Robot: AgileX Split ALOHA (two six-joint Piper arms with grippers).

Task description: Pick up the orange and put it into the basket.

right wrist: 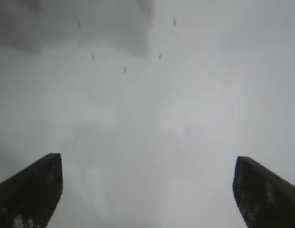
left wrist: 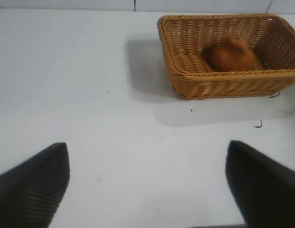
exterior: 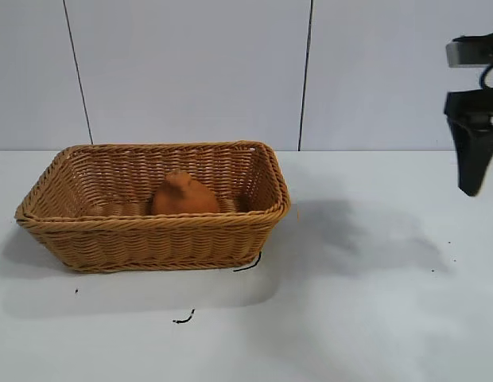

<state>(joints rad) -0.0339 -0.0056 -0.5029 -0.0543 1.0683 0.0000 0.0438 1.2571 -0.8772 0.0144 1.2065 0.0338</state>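
- Evidently the placing is done: the orange (exterior: 183, 196) is seen resting on the floor of the wicker basket (exterior: 151, 231), near the middle and closer to the near wall, touched by no gripper.
- The basket is seen on the white table (exterior: 374, 318), toward the left of the exterior view; a short dark scrap (exterior: 183, 319) lies on the table in front of it, and another (exterior: 248, 264) at the basket's near right corner.
- The right gripper (exterior: 471, 171) is seen high at the right edge of the exterior view, well apart from the basket and pointing down. In its wrist view the fingers (right wrist: 28, 190) are spread wide with only bare table between them; nothing is held.
- The left gripper (left wrist: 147, 190) is noted parked, away from the basket, its dark fingers wide apart with nothing between them.
- Step in hand, as judged: clearing the right arm away after release.
- For this to be done well, the gripper should be kept high and clear of the braided rim, so that the basket is not nudged.
- The fingers are best left wide; no reason for closing them is seen.
- Risk is judged low, since the orange sits well below the rim.
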